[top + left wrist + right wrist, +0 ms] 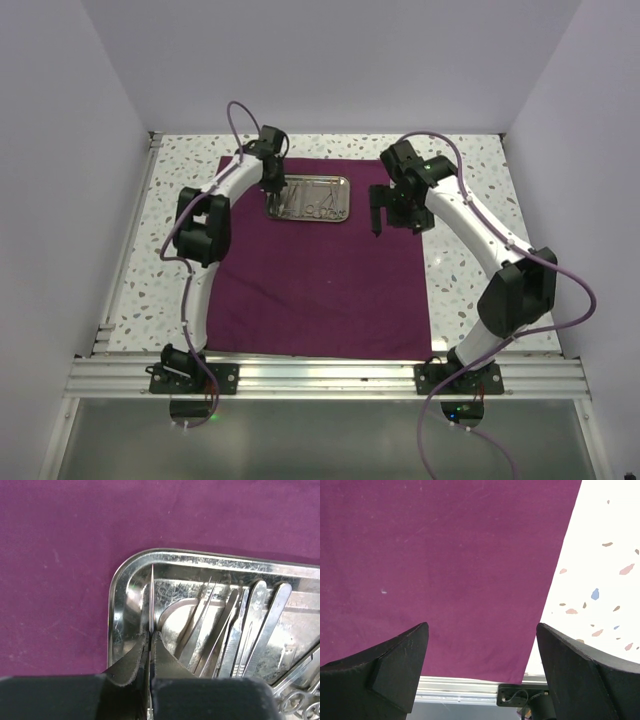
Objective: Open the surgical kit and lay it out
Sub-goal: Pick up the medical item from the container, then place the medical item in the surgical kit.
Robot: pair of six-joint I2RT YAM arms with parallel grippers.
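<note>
The dark purple cloth [320, 290] lies spread flat on the table. The shiny steel tray [343, 186] sits on its far part with several thin metal instruments [312, 200] inside. My left gripper [277, 191] is at the tray's left end. In the left wrist view the gripper [150, 636] is shut on a thin pointed instrument [151, 595], seen edge-on over the tray's corner [116, 580]. Several tweezers [260, 620] and ring handles [300, 700] lie to the right. My right gripper [385, 215] hangs open and empty above the cloth [445, 555], right of the tray.
White speckled tabletop [600, 555] shows around the cloth. An aluminium rail [320, 375] with the arm bases runs along the near edge. White walls enclose the left, right and far sides.
</note>
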